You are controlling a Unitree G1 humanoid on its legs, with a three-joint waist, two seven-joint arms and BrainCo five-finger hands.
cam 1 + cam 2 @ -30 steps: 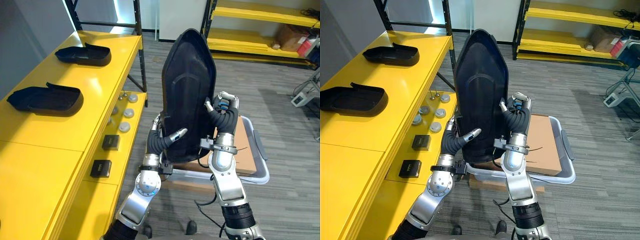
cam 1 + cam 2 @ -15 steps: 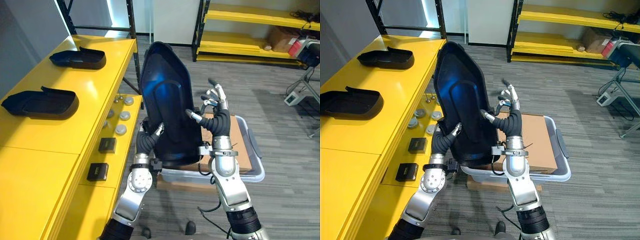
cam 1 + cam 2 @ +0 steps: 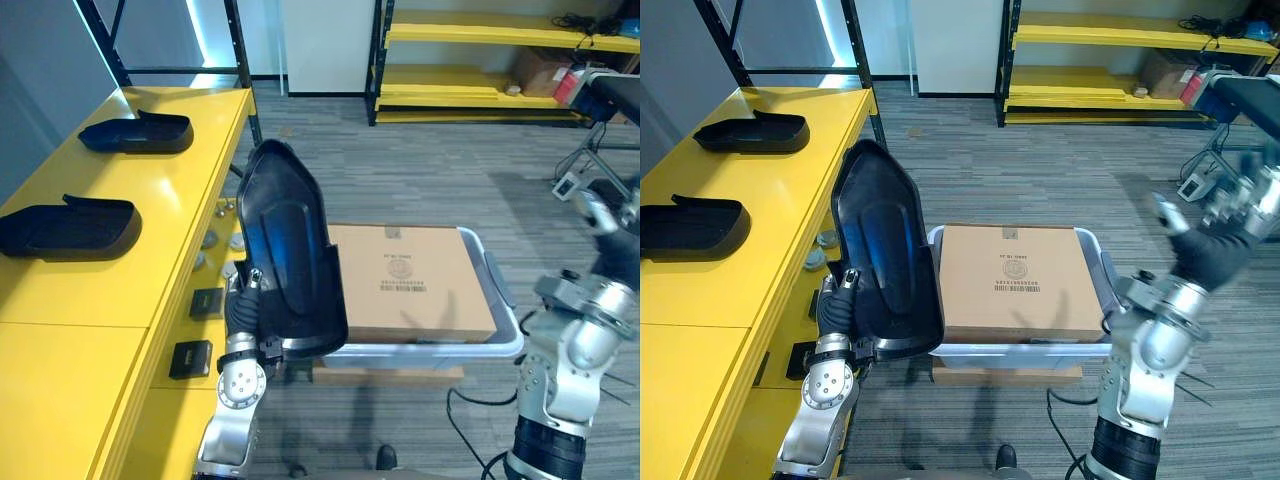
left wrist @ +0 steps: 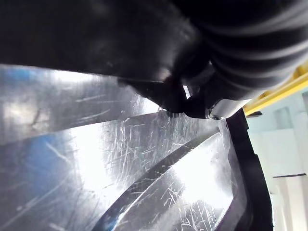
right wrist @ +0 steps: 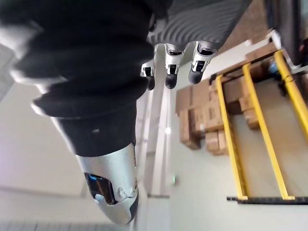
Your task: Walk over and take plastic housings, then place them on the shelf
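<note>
Currently a large black plastic housing (image 3: 290, 260) is standing nearly upright in the air, just off the front edge of the yellow shelf (image 3: 150, 230), with its glossy face turned toward the camera. The robot's left hand (image 3: 243, 295) is carrying it alone from the lower end, on the side nearest the shelf. The housing is hiding part of the grasp, so how firmly the hand is closing on it cannot be told. The right hand (image 3: 1223, 235) is hanging well away from the shelf, fingers straight and holding nothing.

A second housing (image 3: 70, 228) and a third housing (image 3: 137, 133) are lying on the shelf top, well apart from each other. On the far side of the carried housing from the shelf, a cardboard box (image 3: 405, 280) is sitting in a grey tub (image 3: 500, 345). The housing's lower rim appears to be just above the tub's near corner.

The main risk is tipping. One hand is bearing a tall, smooth piece from its bottom, so any swing toward the shelf could be levering it loose. The rim could also be catching the tub, or the housing could be knocking the second housing while coming down.
</note>
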